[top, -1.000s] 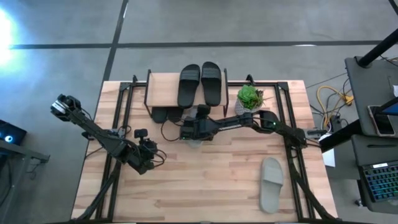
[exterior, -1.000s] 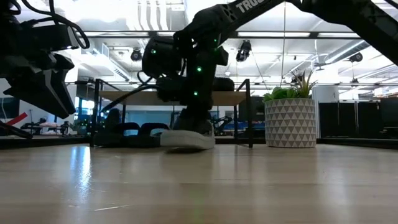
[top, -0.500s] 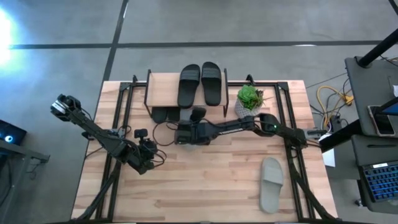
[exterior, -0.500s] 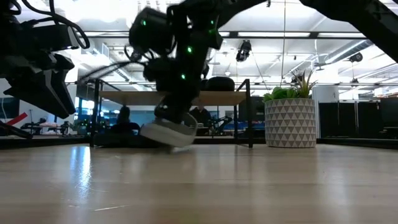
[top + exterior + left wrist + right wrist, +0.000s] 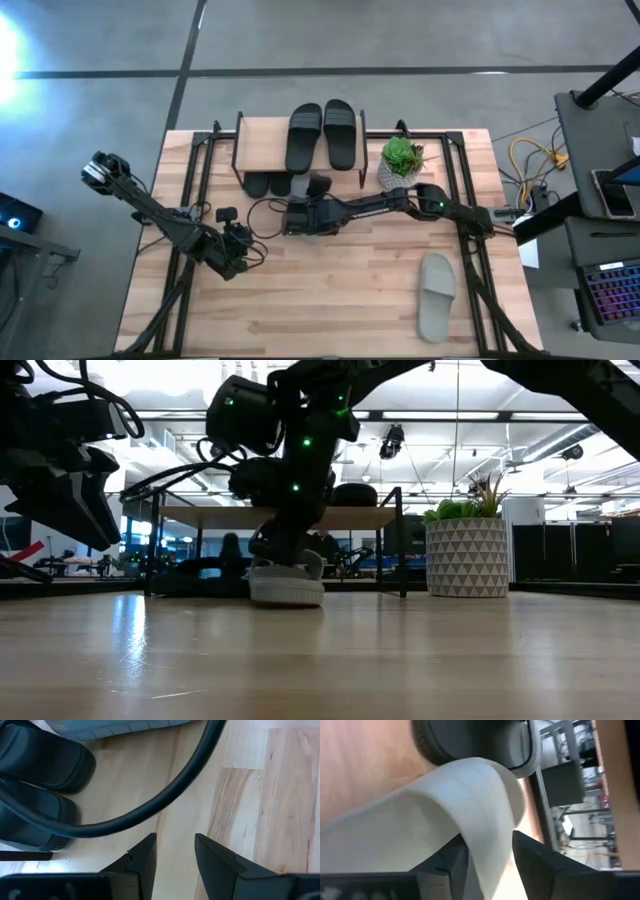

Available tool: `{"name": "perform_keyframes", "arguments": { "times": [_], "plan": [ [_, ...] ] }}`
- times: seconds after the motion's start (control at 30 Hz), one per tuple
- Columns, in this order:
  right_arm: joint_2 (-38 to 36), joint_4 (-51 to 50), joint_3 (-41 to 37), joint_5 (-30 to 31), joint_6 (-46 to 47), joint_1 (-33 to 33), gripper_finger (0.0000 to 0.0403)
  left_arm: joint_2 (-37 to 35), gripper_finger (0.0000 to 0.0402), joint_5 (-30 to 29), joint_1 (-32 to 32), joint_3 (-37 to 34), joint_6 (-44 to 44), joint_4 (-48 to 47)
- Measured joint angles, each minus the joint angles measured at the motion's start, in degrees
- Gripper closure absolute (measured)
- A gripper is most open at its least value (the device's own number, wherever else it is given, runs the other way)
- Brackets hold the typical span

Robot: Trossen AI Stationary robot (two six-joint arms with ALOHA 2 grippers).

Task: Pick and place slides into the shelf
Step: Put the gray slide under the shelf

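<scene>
My right gripper (image 5: 297, 216) is opening on a light grey slide (image 5: 287, 586) in front of the shelf (image 5: 262, 143); in the high view the arm hides the slide. Two black slides (image 5: 322, 135) lie on the shelf's plank top. Two more black slides (image 5: 270, 185) lie on the table under the shelf, their heels sticking out toward me. The second grey slide (image 5: 436, 296) lies flat at the near right. My left gripper (image 5: 243, 250) is open and empty, left of the right gripper and nearer the front. My right gripper is letting go of the grey slide's wide strap (image 5: 487, 815), which passes between the two fingers (image 5: 532, 857). The fingers come from above, slanting from the table's right. The slide's sole (image 5: 287, 596) rests flat on the table below the gripper.
A potted plant (image 5: 402, 160) in a patterned white pot (image 5: 467, 556) stands right of the shelf. A black cable (image 5: 165, 790) crosses the left wrist view above the table. Bare wood lies at the table's near middle (image 5: 330, 300).
My right gripper has gone a little toward the table's left with the grey slide. Half a second ago the slide was tipped, with one end off the table; now it sits level on the table again, a little left of where it was.
</scene>
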Motion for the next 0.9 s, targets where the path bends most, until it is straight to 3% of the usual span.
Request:
{"name": "perform_keyframes", "arguments": {
  "times": [0.27,0.57,0.7,0.8,0.9],
  "plan": [
    [0.0,-9.3,1.5,-2.6,5.0,1.4,0.0202,0.0,0.0283,0.0,0.0,0.0,0.0,0.0],
    [0.0,-15.7,9.4,-12.7,8.1,7.0,0.0198,0.0,0.0283,0.0,0.0,0.0,0.0,0.0],
    [0.0,-24.8,13.7,-21.5,20.8,10.4,0.0198,0.0,0.0283,0.0,0.0,0.0,-0.2,0.1],
    [-0.1,-29.6,15.2,-24.2,35.7,13.0,0.0205,0.0,0.0283,-0.1,0.0,0.0,-0.2,0.1],
    [-0.1,-28.1,16.0,-26.3,48.8,14.1,0.0233,0.0,0.0283,-0.3,0.0,0.0,-0.2,0.2]
  ]
}}
